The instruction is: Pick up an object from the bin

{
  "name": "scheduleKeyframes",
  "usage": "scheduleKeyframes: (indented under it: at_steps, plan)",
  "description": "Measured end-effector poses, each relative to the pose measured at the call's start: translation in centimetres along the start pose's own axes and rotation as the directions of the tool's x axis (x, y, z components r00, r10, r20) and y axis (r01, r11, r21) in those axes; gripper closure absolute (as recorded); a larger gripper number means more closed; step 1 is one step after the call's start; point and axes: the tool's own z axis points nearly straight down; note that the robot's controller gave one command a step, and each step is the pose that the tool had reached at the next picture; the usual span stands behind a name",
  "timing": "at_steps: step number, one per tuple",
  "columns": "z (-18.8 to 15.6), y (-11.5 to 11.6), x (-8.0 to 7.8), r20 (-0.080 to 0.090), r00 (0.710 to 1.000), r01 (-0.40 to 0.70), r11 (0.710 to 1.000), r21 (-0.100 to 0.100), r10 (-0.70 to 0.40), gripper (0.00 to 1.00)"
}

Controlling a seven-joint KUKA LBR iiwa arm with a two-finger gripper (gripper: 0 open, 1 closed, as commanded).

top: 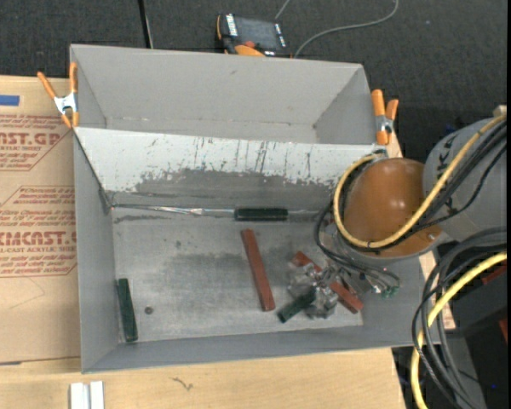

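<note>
One dark green stick [293, 311] lies just beside the claw [318, 291]; claw state cannot be told.

A glossy orange-brown dome cover [390, 203] sits just above the tool [322, 286], ringed by looping yellow and black cables [345, 196]. Beyond the cover, the arm [477, 177] is rounded grey casing with dark lettering.
</note>
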Motion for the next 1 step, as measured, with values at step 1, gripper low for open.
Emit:
scheduleKeyframes:
  at_steps: [1]
  plan:
    - [-12.55, 3.47, -1.4, 0.005, 0.968, 0.251, 0.968, 0.005, -0.251, 1.0]
